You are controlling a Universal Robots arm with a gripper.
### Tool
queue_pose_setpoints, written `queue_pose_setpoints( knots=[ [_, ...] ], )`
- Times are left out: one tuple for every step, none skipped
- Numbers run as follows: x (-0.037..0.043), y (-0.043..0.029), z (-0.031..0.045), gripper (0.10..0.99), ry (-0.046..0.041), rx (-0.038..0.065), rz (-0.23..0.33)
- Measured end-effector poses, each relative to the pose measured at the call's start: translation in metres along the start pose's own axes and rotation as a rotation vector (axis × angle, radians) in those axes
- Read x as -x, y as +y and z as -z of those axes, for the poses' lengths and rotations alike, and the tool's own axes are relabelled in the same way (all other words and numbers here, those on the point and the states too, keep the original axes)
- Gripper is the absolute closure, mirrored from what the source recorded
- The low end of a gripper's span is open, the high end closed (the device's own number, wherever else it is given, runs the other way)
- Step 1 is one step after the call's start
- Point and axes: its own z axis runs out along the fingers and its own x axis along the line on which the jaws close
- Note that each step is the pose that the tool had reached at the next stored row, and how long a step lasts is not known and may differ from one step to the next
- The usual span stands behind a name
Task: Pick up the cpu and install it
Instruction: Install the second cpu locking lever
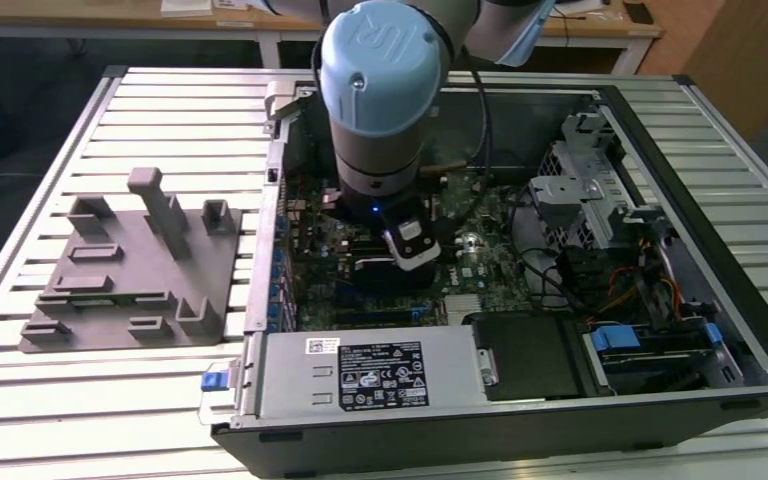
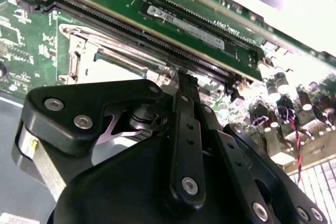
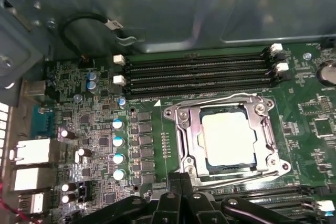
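The cpu (image 3: 229, 136), a pale square chip, lies flat in its socket on the green motherboard (image 3: 94, 124), with the socket's metal frame (image 3: 183, 124) around it. My gripper (image 3: 181, 177) hovers just beside the socket's edge, apart from the chip. Its fingers are shut together and nothing shows between them. In the second wrist view the gripper (image 2: 181, 74) points at the socket frame (image 2: 79, 40) beside the memory slots (image 2: 157, 32). In the exterior view the gripper (image 1: 414, 258) hangs low inside the open computer case (image 1: 704, 300), over the motherboard (image 1: 471, 225).
A grey moulded fixture (image 1: 131, 270) with upright blocks stands on the slatted table at the exterior view's left. Inside the case are a power supply (image 1: 371, 370) at the front, a drive cage (image 1: 584, 190) and loose cables (image 1: 624, 290) at the exterior view's right. Capacitors (image 3: 118, 140) stand near the socket.
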Motion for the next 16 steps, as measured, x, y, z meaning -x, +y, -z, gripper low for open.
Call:
queue_pose_setpoints(
  knots=[
    [0.0,0.0007,0.002,0.98,0.0,0.0,0.0],
    [0.0,0.0014,0.0041,0.98,0.0,0.0,0.0],
    [0.0001,0.0021,0.006,0.98,0.0,0.0,0.0],
    [0.0001,0.0028,0.0081,0.98,0.0,0.0,0.0],
    [0.0001,0.0035,0.0101,0.98,-0.0002,0.0,0.0],
    [0.0002,0.0041,0.012,0.98,-0.0005,-0.001,0.0],
    [0.0002,0.0047,0.0137,0.98,-0.0009,-0.002,0.0],
    [0.0002,0.0053,0.0154,0.98,-0.0014,-0.003,0.0],
    [0.0002,0.0059,0.0171,0.98,-0.0018,-0.005,0.0],
    [0.0002,0.0065,0.0187,0.98,-0.0025,-0.007,0.0],
    [0.0002,0.0071,0.0203,0.98,-0.0034,-0.011,0.0],
    [0.0003,0.0076,0.0214,0.98,-0.0047,-0.017,0.0],
    [0.0003,0.0079,0.0222,0.98,-0.006,-0.025,-0.001],
    [0.0003,0.0081,0.0227,0.98,-0.0076,-0.037,-0.001],
    [0.0002,0.0084,0.0229,0.98,-0.0093,-0.05,-0.002],
    [0.0002,0.0088,0.0228,0.98,-0.0109,-0.062,-0.002]
  ],
)
